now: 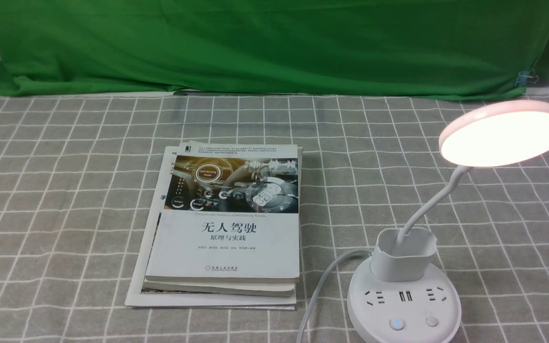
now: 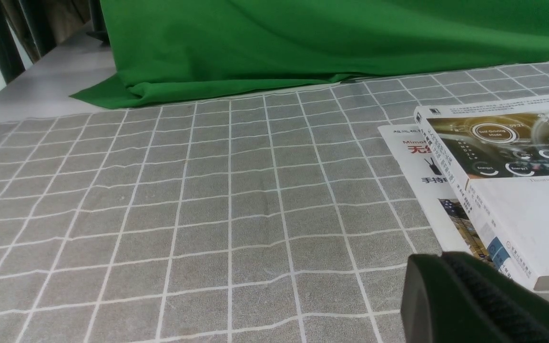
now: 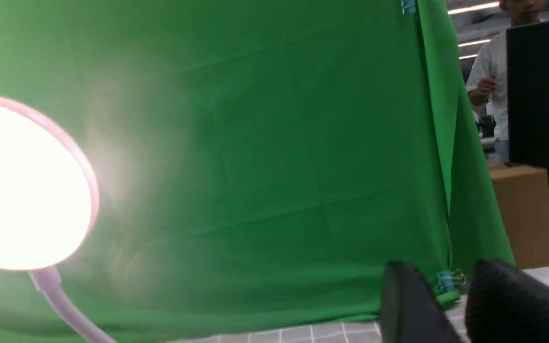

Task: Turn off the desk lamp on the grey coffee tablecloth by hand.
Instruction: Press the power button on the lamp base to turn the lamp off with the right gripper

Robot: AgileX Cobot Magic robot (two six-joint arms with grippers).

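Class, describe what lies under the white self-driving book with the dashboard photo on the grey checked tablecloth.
Under the white book lie a second book, showing only its page edge, and a larger white magazine, showing only its left and near margins. Their covers are mostly hidden.

Top book (image 1: 227, 224) cover: "无人驾驶", "原理与实践"; round badge "Self-Driving Mode".

desk lamp (image 1: 403, 261) lit, upright, on grey tablecloth (image 1: 65, 190)

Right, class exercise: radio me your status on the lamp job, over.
Right pincer open, empty; left pincer closed, empty. Desk lamp lit, standing on grey coffee tablecloth. Books beside it, buttons unobstructed.
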